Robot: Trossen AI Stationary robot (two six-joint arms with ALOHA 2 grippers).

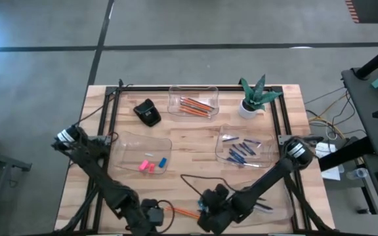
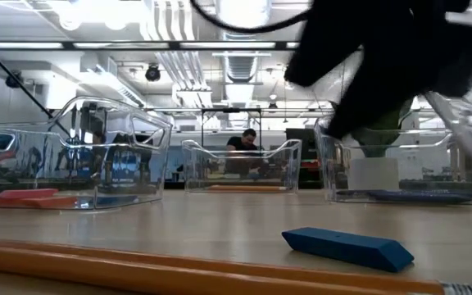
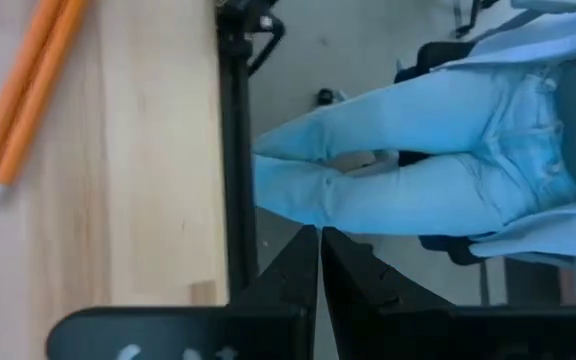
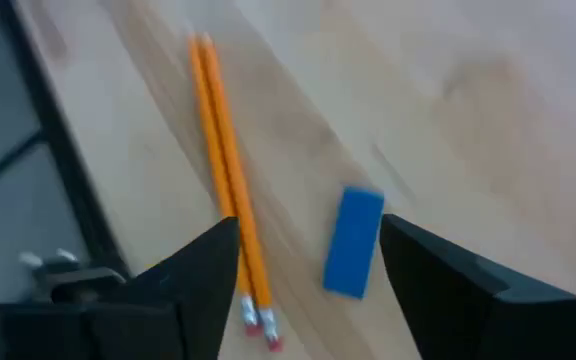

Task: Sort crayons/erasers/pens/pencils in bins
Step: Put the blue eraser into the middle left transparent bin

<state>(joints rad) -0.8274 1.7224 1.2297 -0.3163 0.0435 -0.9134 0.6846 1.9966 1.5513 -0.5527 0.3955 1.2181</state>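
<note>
Two orange pencils (image 4: 226,190) lie side by side on the table near its front edge, and they also show in the high view (image 1: 184,212). A blue eraser (image 4: 355,242) lies flat beside them and also shows in the low view (image 2: 347,247). My right gripper (image 4: 308,275) is open and hovers above them, one finger over the pencils' eraser ends, the other past the blue eraser; it touches nothing. My left gripper (image 3: 320,262) is shut and empty at the table's front edge (image 1: 151,216), left of the pencils (image 3: 28,90).
Four clear bins stand on the table: the far one (image 1: 193,101) holds orange pencils, the left one (image 1: 143,156) pink and blue erasers, the right one (image 1: 245,149) blue and dark sticks, and the near right one (image 1: 277,208) lies under my right arm. A black object (image 1: 148,113) and a potted plant (image 1: 251,98) stand at the back. A person in jeans (image 3: 418,150) sits beyond the front edge.
</note>
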